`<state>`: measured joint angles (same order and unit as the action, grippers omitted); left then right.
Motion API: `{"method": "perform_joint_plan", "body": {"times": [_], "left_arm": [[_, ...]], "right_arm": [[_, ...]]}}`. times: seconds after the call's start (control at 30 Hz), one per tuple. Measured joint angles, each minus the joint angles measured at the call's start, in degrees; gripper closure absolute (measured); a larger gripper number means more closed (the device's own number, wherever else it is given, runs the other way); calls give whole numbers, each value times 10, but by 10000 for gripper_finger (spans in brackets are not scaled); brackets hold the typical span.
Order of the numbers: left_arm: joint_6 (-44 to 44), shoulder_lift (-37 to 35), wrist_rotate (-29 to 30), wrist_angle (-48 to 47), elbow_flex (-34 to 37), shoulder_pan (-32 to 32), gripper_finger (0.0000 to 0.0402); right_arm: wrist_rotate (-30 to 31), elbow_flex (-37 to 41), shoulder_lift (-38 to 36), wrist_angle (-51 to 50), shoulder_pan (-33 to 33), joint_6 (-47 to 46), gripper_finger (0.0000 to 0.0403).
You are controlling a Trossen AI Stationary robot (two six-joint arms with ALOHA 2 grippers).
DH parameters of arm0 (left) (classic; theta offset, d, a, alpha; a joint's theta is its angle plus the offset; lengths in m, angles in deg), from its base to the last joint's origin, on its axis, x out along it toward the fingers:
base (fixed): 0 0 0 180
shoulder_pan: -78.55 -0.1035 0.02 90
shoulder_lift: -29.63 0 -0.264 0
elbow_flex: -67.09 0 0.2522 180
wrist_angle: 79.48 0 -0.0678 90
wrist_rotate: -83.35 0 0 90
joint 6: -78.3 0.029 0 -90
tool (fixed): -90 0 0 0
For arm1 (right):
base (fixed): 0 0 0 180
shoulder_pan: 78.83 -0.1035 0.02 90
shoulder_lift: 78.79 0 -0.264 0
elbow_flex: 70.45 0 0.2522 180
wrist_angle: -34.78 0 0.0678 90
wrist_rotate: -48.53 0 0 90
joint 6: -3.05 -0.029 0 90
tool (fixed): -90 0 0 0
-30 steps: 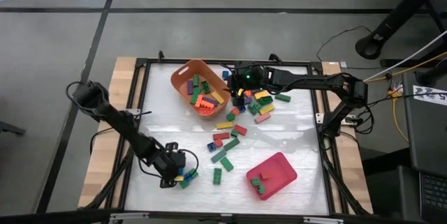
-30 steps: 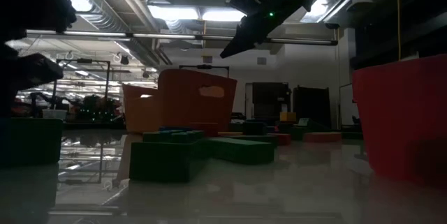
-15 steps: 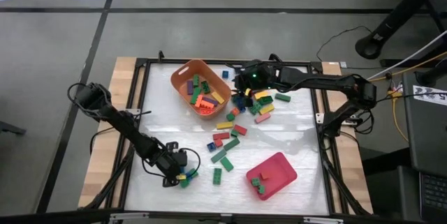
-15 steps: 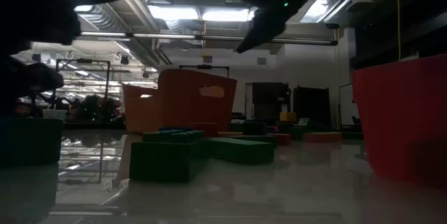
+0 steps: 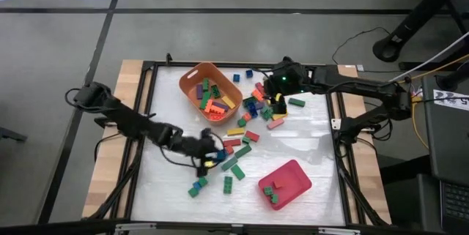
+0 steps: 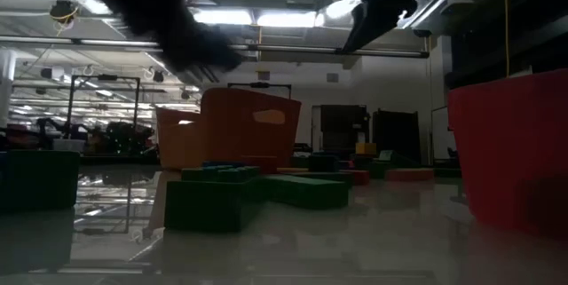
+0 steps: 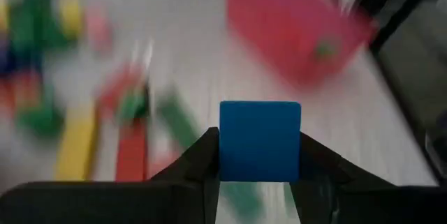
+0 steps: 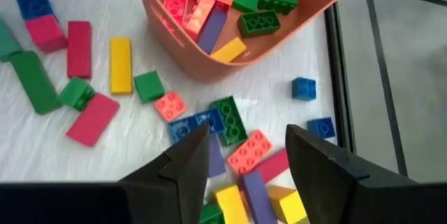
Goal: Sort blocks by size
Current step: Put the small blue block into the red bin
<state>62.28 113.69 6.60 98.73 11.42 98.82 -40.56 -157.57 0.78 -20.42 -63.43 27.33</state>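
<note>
Many coloured blocks (image 5: 245, 129) lie scattered across the middle and far side of the white table. Long blocks fill the orange tub (image 5: 192, 80). A few small green blocks lie in the pink-red tray (image 5: 293, 173). My left gripper (image 5: 212, 156) hovers over the middle of the table, shut on a small blue square block (image 7: 260, 140). My right gripper (image 5: 277, 94) is open and empty above the far pile of blocks (image 8: 237, 137), beside the tub (image 8: 307, 15). My left gripper pinches the blue square block by two opposite sides (image 7: 225, 144) between its two fingers (image 7: 199, 165). The block's flat face looks toward the wrist camera. It stands out past the fingertips, clear of the table.
Two small green blocks (image 5: 196, 186) lie near the table's near left. The tray stands at the near right, the tub at the far left. A black frame (image 5: 146, 110) rims the table. Bare white surface lies at the near left and along the right side.
My left gripper has gone from the near left toward the table's middle and right, carrying the blue block and leaving green blocks behind. My right gripper has moved toward the table's right edge, away from the tub.
</note>
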Motion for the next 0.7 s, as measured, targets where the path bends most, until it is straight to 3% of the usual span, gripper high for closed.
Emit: {"method": "perform_joint_plan", "body": {"times": [0.13, 0.23, 0.4, 0.7], "left_arm": [[113, 65, -60, 219, -1, -38, 283], [146, 137, -101, 319, -32, -51, 284], [196, 262, -154, 330, -144, -53, 278], [207, 408, -161, 277, -321, -43, 274]], "right_arm": [[0, 0, -4, -4, 0, 0, 214], [0, 0, -4, -7, 0, 0, 214], [0, 0, -4, -8, 0, 0, 214], [0, 0, -4, -39, 0, -33, 214]]}}
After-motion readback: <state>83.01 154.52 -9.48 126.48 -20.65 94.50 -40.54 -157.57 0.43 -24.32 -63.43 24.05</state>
